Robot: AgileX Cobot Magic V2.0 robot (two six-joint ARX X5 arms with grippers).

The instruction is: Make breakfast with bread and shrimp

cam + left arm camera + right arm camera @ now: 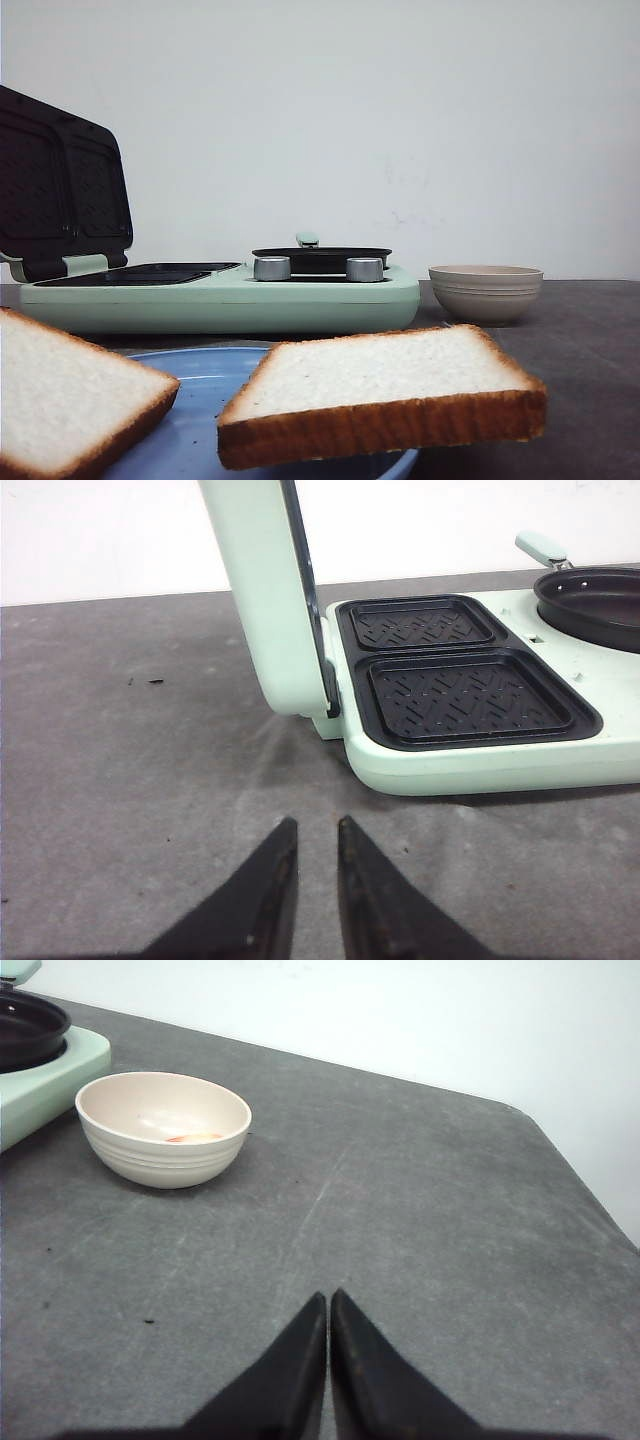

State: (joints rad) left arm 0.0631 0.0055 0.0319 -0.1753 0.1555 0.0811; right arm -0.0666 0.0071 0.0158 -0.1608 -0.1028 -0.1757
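bread (385, 385) in two slices lies on a blue plate (200, 400) nearest the front camera, before the mint breakfast maker (220, 295) and beige bowl (485, 292). left wrist: left gripper (315, 835) narrowly parted, holding nothing, near the grill plates (460, 695). right wrist: right gripper (329, 1305) pressed closed, empty, above the grey table (420, 1210).

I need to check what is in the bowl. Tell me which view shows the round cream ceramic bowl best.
The right wrist view: it looks down into the round cream ceramic bowl, showing something pinkish at the bottom. The front view shows only its ribbed side, level with the rim. The left wrist view does not show it.
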